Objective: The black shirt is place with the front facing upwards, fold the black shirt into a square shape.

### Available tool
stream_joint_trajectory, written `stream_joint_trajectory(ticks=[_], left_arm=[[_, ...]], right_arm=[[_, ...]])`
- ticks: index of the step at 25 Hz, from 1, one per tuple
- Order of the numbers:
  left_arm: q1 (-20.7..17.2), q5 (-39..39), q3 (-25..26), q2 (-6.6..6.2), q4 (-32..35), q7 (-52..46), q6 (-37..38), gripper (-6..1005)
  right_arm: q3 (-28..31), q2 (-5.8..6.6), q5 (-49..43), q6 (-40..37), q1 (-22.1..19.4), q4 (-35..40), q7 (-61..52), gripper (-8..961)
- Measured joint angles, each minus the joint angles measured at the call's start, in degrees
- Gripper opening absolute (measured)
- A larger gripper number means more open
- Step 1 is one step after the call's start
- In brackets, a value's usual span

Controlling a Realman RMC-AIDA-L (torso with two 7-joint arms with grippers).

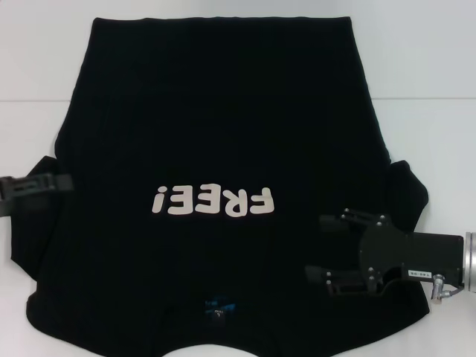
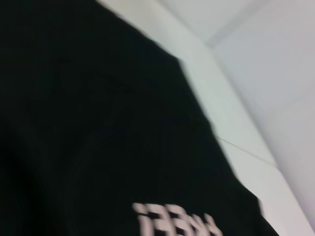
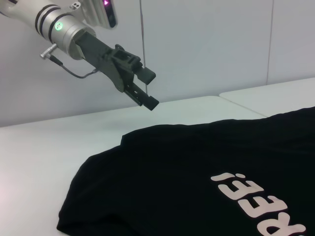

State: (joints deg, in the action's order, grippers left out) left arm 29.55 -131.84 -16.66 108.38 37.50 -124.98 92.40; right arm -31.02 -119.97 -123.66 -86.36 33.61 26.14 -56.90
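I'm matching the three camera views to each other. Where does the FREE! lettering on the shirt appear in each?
Head view: FREE! lettering on the black shirt, lower centre.
Left wrist view: bottom edge, cut off.
Right wrist view: lower right corner.
The lettering itself is the shared landmark.

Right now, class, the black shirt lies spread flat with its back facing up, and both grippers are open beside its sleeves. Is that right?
Not quite. The black shirt lies front up: the head view shows its "FREE!" lettering. The rest holds: it is spread flat, with the left gripper and right gripper open by its sleeves.
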Motion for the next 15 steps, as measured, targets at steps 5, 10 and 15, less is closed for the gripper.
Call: stream_joint_trajectory(ticks=[5,10,15], left_arm=[[-1.3,-1.5,-0.2,-2.27,1.4,-7.1,-1.8,930],[-0.6,-8.3,-0.6,-2.39,3.6,-11.7,-4.0,927],[0.6,-11.8,-0.9,-1.78,3.5,-12.5,-9.2,923]], right_arm=[[-0.2,0.01,0.1,0.2,0.2,0.2,-1.8,941],[-0.1,0.01,0.1,0.4,0.5,0.3,-2.3,941],[-0.3,0.01,0.1,0.5,0.7,0.3,-2.4,941]])
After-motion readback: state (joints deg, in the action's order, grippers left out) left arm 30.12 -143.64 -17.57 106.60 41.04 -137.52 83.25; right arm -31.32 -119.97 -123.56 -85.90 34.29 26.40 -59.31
